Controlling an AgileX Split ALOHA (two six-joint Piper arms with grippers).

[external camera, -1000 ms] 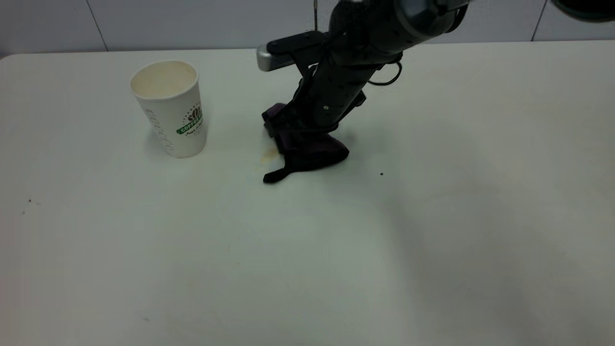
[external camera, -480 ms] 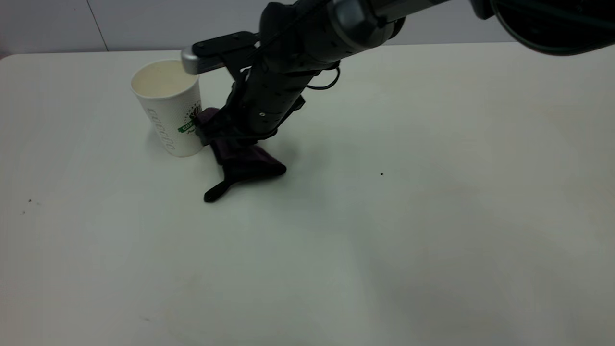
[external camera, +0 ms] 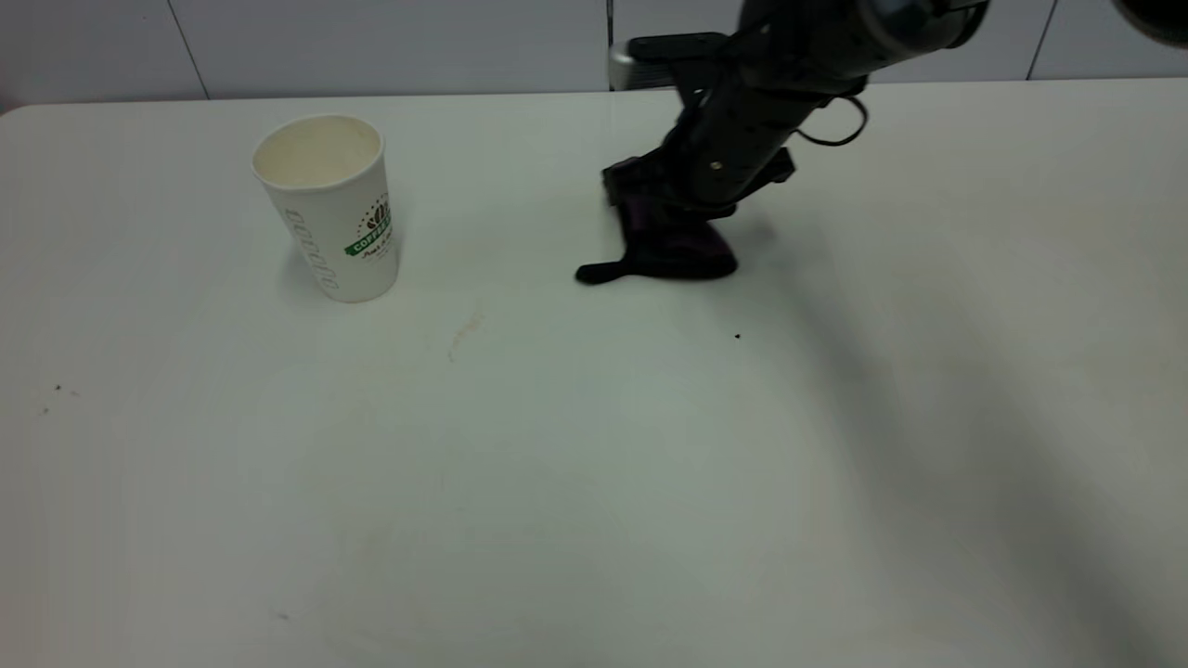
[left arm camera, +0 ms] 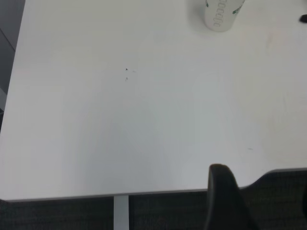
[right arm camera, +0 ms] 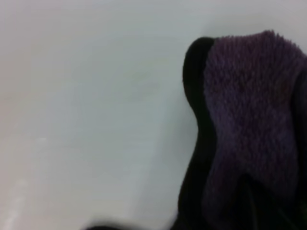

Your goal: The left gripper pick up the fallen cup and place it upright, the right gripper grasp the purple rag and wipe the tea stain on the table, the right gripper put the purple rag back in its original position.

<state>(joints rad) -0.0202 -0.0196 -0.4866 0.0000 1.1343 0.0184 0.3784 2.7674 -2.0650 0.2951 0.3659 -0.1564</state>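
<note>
A wide white counter [external camera: 594, 482] is shown carrying the whole scene, with the right tool [external camera: 664, 218] lowered onto its far middle part and clamped together on the purple rag [external camera: 682, 249]. The rag is pressed against the surface directly beneath the tool, its black loop tab trailing out on the cup side. The cup [external camera: 329, 209] is seen set upright, well apart from the tool, so the first part of the task can be judged done. A faint amber streak of the tea stain [external camera: 464, 329] is left on the surface between cup and tool, nearer the camera than either, and is not touched by the rag at this moment.

The wiping step is judged to be at its end. No other pass is called for: the rag is to be carried off to the right, with care that the cup is not knocked, before the cloth is returned to its place.

The left tool [left arm camera: 225, 199] is held back off the counter's edge; it is apart.
</note>
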